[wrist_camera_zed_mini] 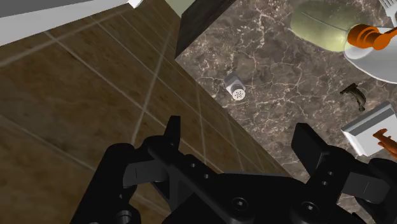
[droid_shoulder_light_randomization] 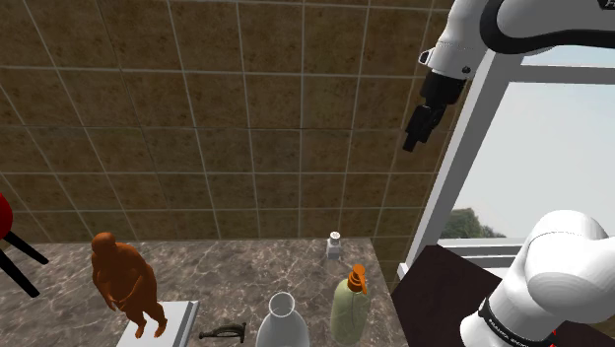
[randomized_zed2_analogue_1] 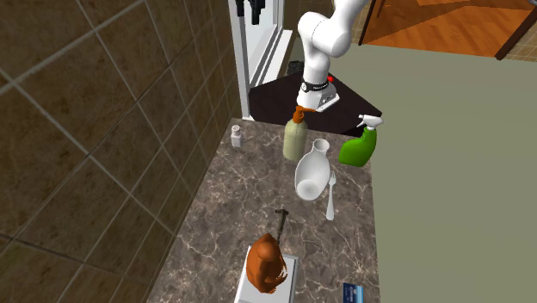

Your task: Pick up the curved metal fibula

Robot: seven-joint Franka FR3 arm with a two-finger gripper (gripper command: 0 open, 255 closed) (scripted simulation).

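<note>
Second exterior view takes in the counter at its outer edge and a green spray bottle; wrist view gives the gripper, fingers spread, empty, high beside the tiled wall. The curved fibula lies flat between the figurine's plinth and the white vase, long axis running from one toward the other. Lettering on the arm is unreadable.

No legible txt. Dark arm band has white lettering, too small to read. Blue card at counter edge: marks unreadable too.
</note>
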